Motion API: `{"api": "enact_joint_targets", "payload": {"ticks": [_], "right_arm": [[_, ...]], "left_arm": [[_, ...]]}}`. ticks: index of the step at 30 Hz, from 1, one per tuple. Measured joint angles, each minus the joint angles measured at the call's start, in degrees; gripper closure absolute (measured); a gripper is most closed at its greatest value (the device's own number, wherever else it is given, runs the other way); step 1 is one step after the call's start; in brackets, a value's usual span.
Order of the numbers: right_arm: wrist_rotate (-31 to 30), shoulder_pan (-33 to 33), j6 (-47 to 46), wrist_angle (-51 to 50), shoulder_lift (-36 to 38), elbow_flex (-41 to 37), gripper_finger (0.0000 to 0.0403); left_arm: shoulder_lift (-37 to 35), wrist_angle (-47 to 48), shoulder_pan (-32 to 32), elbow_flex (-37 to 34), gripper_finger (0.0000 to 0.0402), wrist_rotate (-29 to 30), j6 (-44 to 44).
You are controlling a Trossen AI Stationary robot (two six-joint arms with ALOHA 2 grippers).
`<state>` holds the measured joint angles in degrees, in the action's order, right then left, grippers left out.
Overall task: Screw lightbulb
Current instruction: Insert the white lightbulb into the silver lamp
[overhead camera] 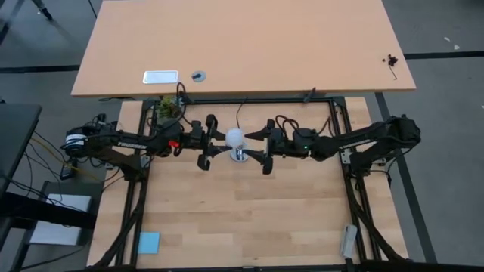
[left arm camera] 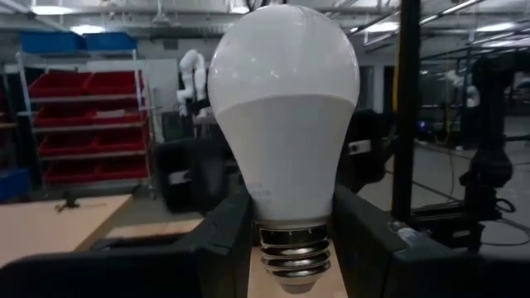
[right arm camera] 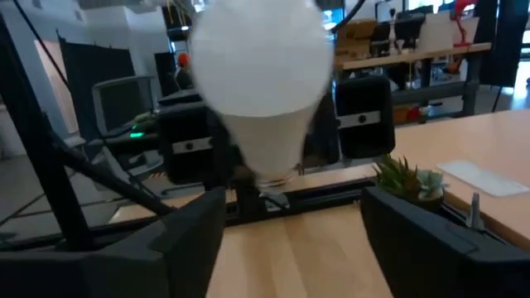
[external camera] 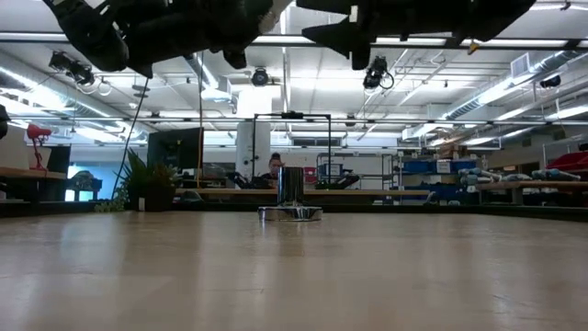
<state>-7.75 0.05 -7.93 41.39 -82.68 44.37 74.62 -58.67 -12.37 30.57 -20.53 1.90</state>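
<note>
The white frosted lightbulb (overhead camera: 234, 137) is held in the air at the table's middle, upright, with its metal screw end (left arm camera: 290, 257) pointing down. My left gripper (overhead camera: 224, 141) reaches in from the table's left and is shut on it. My right gripper (overhead camera: 257, 143) reaches in from the right, open and empty; its fingers (right arm camera: 178, 236) stand wide apart, short of the bulb (right arm camera: 261, 74). The round silver socket (overhead camera: 240, 156) stands on the table just near of the bulb; it also shows in the low view (external camera: 289, 211). My left gripper pinches the bulb's narrow neck (left arm camera: 269, 203), just above the screw thread, between its two fingers (left arm camera: 222, 240). The fingers come in level from the table's left. The bulb stands upright in the hold, lifted clear of the table and the socket.
A second, higher tabletop (overhead camera: 302, 45) at the far side carries a white tray (overhead camera: 160, 76) and a small round part (overhead camera: 198, 75). A small plant (overhead camera: 168, 108) stands at the far left edge. A blue pad (overhead camera: 149, 242) and a grey object (overhead camera: 348, 240) lie near the front corners.
</note>
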Motion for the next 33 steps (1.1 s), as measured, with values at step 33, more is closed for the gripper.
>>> {"api": "enact_joint_targets", "payload": {"ticks": [33], "right_arm": [[4.8,-0.3,8.2,5.4,-8.6,9.0,0.0104]], "left_arm": [[0.0,7.6,0.9,0.1,0.0272,-0.6,-1.1]]}}
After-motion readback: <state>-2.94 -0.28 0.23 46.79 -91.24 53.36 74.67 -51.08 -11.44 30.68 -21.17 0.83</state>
